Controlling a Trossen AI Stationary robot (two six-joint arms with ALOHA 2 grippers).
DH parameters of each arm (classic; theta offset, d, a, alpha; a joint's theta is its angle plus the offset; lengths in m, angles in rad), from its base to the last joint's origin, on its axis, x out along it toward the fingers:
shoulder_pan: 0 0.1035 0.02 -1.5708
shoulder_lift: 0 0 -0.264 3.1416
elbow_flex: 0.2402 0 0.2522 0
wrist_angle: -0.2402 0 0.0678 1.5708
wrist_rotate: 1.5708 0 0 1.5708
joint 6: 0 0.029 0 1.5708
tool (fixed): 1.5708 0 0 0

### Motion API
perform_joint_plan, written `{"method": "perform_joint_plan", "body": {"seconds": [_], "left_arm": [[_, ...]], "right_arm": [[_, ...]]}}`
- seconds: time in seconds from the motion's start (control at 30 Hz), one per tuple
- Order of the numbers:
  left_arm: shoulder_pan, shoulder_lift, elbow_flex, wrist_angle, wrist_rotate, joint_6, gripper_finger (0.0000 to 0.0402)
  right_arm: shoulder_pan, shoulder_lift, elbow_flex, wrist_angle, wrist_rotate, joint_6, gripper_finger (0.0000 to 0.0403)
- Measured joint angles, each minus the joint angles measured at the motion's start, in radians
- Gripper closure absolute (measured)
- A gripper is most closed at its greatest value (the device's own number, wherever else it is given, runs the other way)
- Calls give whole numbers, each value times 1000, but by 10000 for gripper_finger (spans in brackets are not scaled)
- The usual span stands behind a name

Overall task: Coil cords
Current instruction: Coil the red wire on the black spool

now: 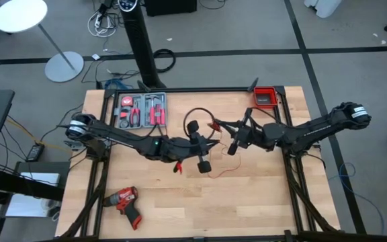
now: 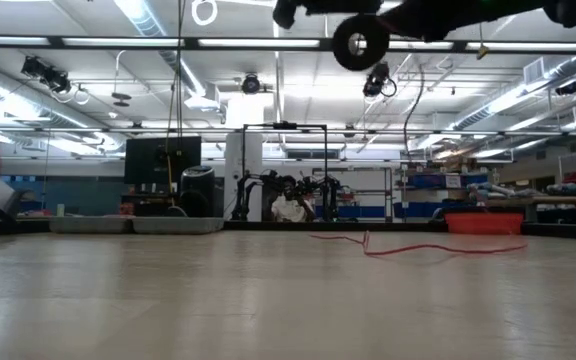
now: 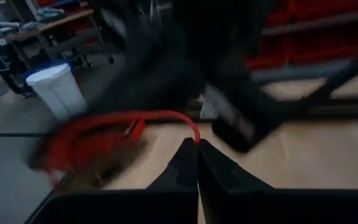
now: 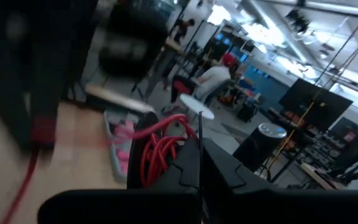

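Observation:
The red wire shows as a blurred bundle of loops (image 4: 160, 155) just past my right gripper (image 4: 199, 146), which is shut. A strand of the wire (image 3: 166, 116) leads from a blurred red coil to my left gripper (image 3: 197, 142), also shut. Both grippers meet tip to tip, level, above the table's middle: left (image 1: 212, 142), right (image 1: 224, 129). More of the red wire (image 2: 418, 246) lies slack on the tabletop below. The black cable makes a loop (image 1: 195, 115) beside the grippers, and what bears it I cannot tell. My left gripper pinches one strand of the red wire (image 3: 195, 134) between its two fingertips, coming level from the table's left. The strand arcs away from the tips to the coil, lifted clear. My right gripper is shut at the red wire's loops (image 4: 180, 127), coming level from the table's right. Its own fingers hide the place of contact. The loops hang off the table, and whether the black cable is also in the hold cannot be told.
At the table's far left stands a grey tray of red-handled tools (image 1: 141, 111). A red bin (image 1: 265, 97) sits at the far right and a red drill (image 1: 123, 200) near the front left. Bare wood lies at the front right. A seated person (image 4: 213, 78) shows beyond the table.

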Motion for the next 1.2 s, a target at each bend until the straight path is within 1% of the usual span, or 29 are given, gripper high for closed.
{"method": "perform_joint_plan", "body": {"seconds": [0.13, 0.3, 0.43, 0.6, 0.73, 1.03, 1.13, 1.2], "left_arm": [[15, 31, 0, -5, 4, 4, 400], [38, 36, 0, 14, 0, 24, 400], [47, 36, 0, 42, -33, 30, 400], [60, 36, 0, 49, -33, 23, 397], [60, 36, 0, 63, -33, 20, 378], [60, 75, 0, 86, -14, -51, 313], [59, 76, -1, 57, -7, -57, 305], [54, 70, -1, 46, -7, -67, 304]], "right_arm": [[-1, -23, 0, 44, -25, 4, 403], [0, -47, 0, 60, -78, 72, 403], [16, -51, 0, 58, -81, 96, 403], [28, -53, 0, 81, -71, 93, 403], [27, -81, 0, 87, -70, 88, 403], [26, -139, 0, 107, -73, 89, 403], [30, -164, 0, 95, -67, 82, 403], [45, -195, 0, 50, -55, 68, 403]]}}
